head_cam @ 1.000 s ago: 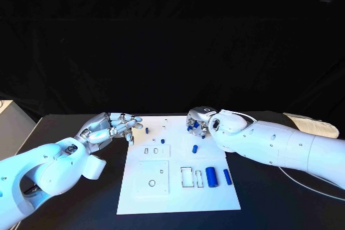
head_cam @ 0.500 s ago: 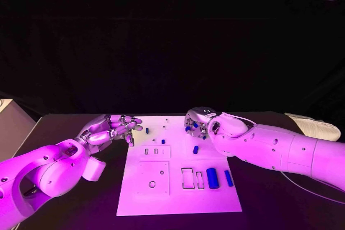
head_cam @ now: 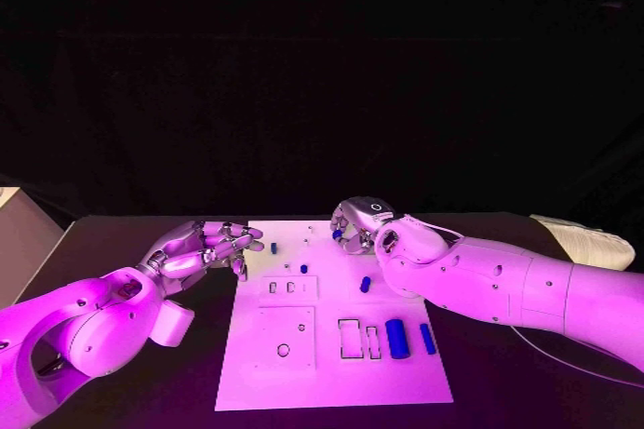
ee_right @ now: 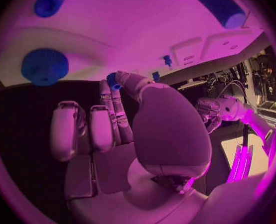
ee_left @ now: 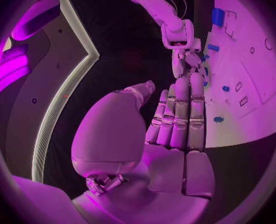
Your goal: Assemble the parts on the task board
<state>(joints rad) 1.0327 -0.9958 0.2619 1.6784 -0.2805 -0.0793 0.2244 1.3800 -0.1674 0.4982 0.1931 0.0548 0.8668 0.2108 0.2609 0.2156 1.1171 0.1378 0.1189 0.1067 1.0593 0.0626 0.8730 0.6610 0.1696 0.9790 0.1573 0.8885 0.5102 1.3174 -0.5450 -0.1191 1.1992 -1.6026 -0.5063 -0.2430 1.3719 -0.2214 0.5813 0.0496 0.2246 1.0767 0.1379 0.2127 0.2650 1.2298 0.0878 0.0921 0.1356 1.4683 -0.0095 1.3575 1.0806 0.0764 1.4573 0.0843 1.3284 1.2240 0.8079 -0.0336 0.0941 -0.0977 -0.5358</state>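
A: From above, what is the right hand [head_cam: 360, 226] doing?
B: It is hovering over the far edge of the task board [head_cam: 336, 373], fingers curled downward. A small blue part [head_cam: 337, 234] is showing at its fingertips.

A: And the left hand [head_cam: 201, 248]?
B: It is sitting just beside the board's left edge, over the black bench [head_cam: 134, 392], fingers loosely bent and apart, gripping nothing I can see.

A: What is lying on the board?
B: A thick blue cylinder [head_cam: 396, 338] and a thinner blue pin [head_cam: 427, 337] are lying side by side near the right edge, beside two outlined slots. A short blue peg [head_cam: 365, 283] is lying nearer the middle, with smaller blue bits farther back.

A: What is the left wrist camera giving you?
B: The left hand's fingers [ee_left: 182, 114] are stretching out nearly straight, side by side, holding nothing, next to the white board [ee_left: 256, 99]. Beyond them the right hand [ee_left: 189, 62] is hanging over the board's edge.

A: And the right wrist camera?
B: The thumb and one finger are pinching a little blue toothed part [ee_right: 112, 79]. The other fingers [ee_right: 82, 129] are half curled. A blue knurled knob [ee_right: 45, 66] and a blue cylinder [ee_right: 215, 5] are lying on the board [ee_right: 132, 30].
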